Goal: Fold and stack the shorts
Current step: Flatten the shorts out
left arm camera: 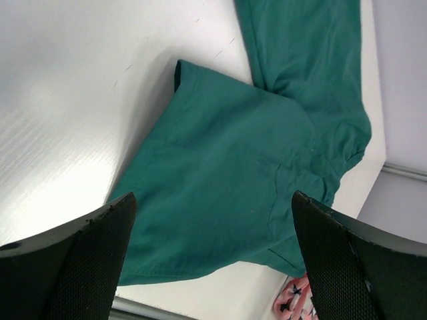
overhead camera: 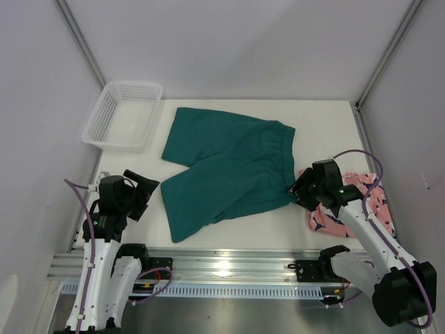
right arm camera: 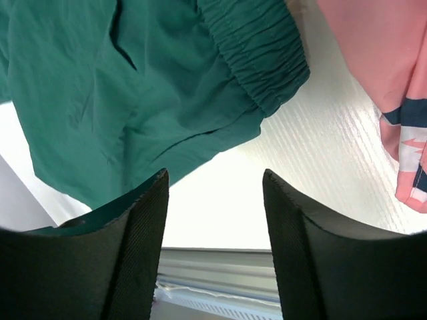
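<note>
Parted to a middling gap at the right fingers (right arm camera: 133, 247), nothing held; only bare table (right arm camera: 333, 153) and the metal rail (right arm camera: 220, 267) showing between them. Poised low, just beside the elastic waistband corner of the teal shorts (right arm camera: 100, 87); cannot tell whether a fingertip touches the cloth edge. On the other side, a fold of the pink shorts (right arm camera: 373, 60) with navy-and-white print.

Spread wide at the left fingers (left arm camera: 87, 260), empty as well. Raised above the table, looking down on one leg of the teal pair near its hem.

From above: teal shorts (overhead camera: 229, 167) opened out flat in the middle of the table (overhead camera: 327, 125), waistband toward the right, both legs toward the left, lightly wrinkled, not folded. Pink shorts (overhead camera: 372, 202) bunched in a heap at the right edge of the table, partly hidden under the right arm, near the teal waistband but not stacked on it. White mesh basket (overhead camera: 97, 124) at the far-left corner, well apart from both pairs.
</note>
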